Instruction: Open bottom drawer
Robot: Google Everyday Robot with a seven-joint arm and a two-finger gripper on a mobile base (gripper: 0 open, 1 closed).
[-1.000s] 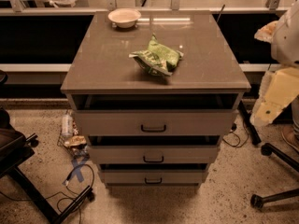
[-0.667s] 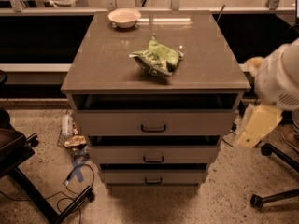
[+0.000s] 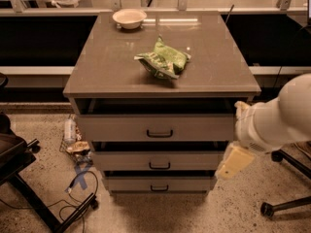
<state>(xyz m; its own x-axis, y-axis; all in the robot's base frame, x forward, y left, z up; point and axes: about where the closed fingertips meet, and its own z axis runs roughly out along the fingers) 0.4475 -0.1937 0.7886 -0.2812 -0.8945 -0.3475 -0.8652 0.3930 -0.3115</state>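
Note:
The grey-beige cabinet (image 3: 160,79) has three drawers, each with a small black bar handle. The bottom drawer (image 3: 131,184) is the slimmest front, lowest down, with its handle (image 3: 159,188) at centre and a dark gap above it. My white arm (image 3: 279,118) comes in from the right. My cream-coloured gripper (image 3: 234,160) hangs at the cabinet's right front corner, level with the middle drawer (image 3: 121,160), above and to the right of the bottom drawer's handle. It is not touching any handle.
A crumpled green bag (image 3: 163,59) and a white bowl (image 3: 129,18) sit on the cabinet top. A bottle and litter (image 3: 73,140) with cables (image 3: 77,183) lie on the floor at left, beside a black stand (image 3: 29,188). A chair base (image 3: 286,203) stands at right.
My arm has swung in from the right edge, leftward and down, bringing the gripper up to the cabinet's right front corner. The drawers have not moved.

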